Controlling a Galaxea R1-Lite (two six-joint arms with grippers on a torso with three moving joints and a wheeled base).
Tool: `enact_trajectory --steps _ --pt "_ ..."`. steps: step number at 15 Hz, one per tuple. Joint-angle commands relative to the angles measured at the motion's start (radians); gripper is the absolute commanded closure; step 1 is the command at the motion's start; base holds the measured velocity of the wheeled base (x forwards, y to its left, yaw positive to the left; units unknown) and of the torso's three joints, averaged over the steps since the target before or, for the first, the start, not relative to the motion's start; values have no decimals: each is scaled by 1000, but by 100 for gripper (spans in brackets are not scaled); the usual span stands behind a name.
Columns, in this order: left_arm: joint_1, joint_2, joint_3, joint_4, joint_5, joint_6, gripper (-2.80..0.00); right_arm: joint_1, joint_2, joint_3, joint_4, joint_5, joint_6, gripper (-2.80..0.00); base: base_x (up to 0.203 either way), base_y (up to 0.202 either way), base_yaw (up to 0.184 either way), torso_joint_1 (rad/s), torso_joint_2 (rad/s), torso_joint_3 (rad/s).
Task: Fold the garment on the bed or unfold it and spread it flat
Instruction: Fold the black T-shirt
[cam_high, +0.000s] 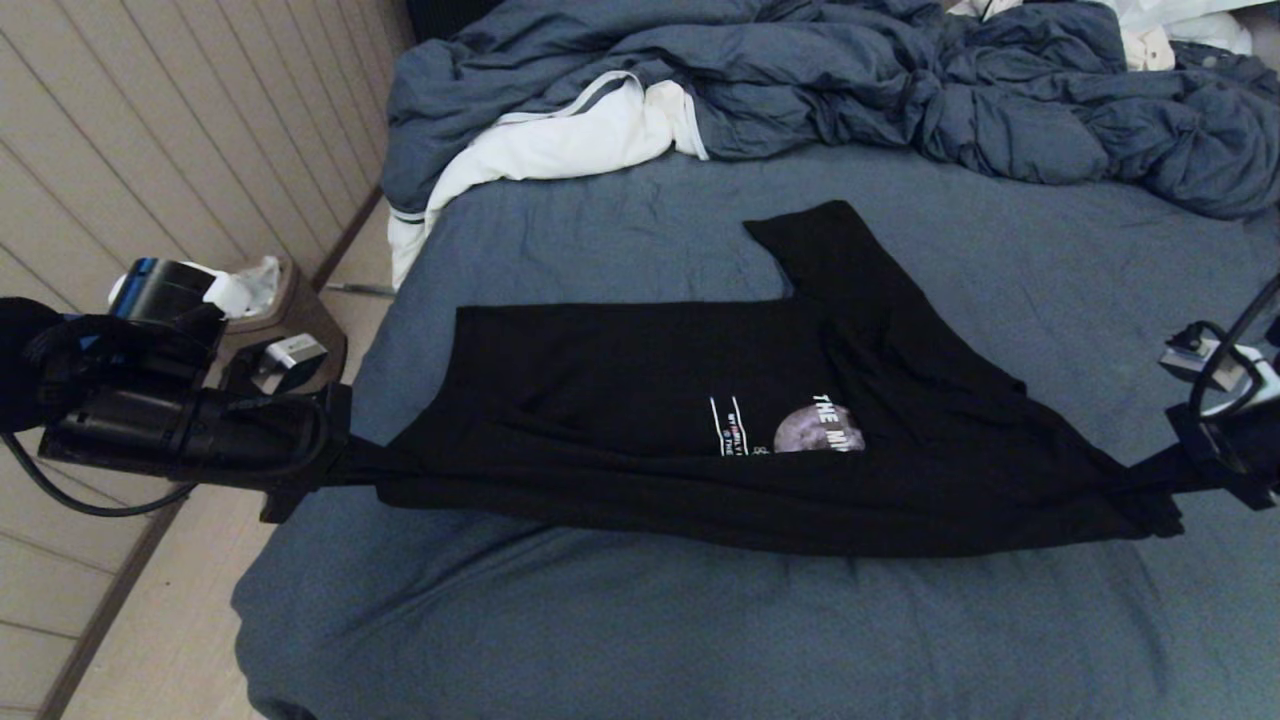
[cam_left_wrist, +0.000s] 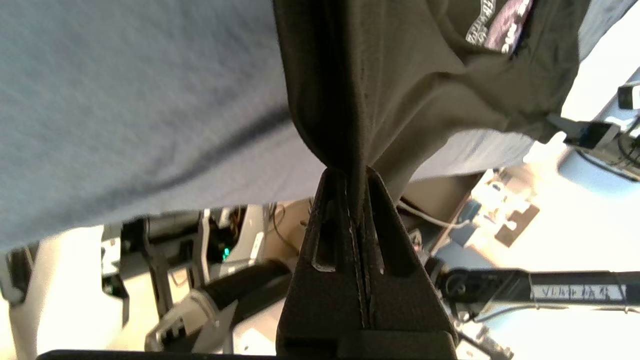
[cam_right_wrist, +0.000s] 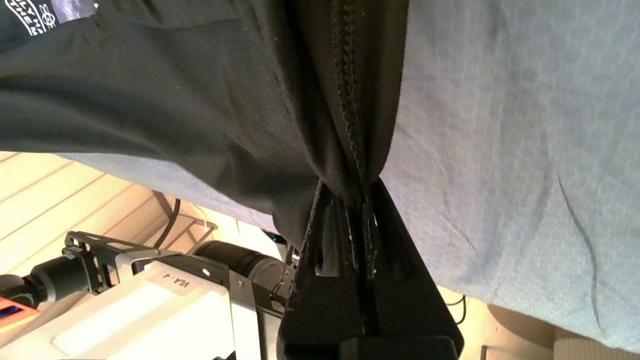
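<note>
Black T-shirt (cam_high: 700, 440) stretched low over the bed (cam_high: 640, 640), sagging between grips. Left hand (cam_left_wrist: 357, 175) and right hand (cam_right_wrist: 357, 187) each pinch a bunched corner. Light, limp, non-slip cloth; hemmed edges likely hold best.

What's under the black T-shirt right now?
Only the bed's blue-grey sheet shows around and beneath the black T-shirt, stretched between the left gripper and right gripper. Anything beneath its middle is covered.
</note>
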Motion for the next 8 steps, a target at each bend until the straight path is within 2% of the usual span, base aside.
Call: enact_trajectory --steps 1,6,8 --pt "-10 -17 25 3 -3 -3 0 -5 -7 19 5 0 -3 0 0 0 0 0 0 0" --pt "-16 -49 88 -3 -5 -1 0 -12 -24 70 -5 -22 -9 0 0 0 0 0 0 0" --pt "-15 -54 113 -3 -26 16 0 -13 -30 84 -8 -23 -9 0 0 0 0 0 0 0"
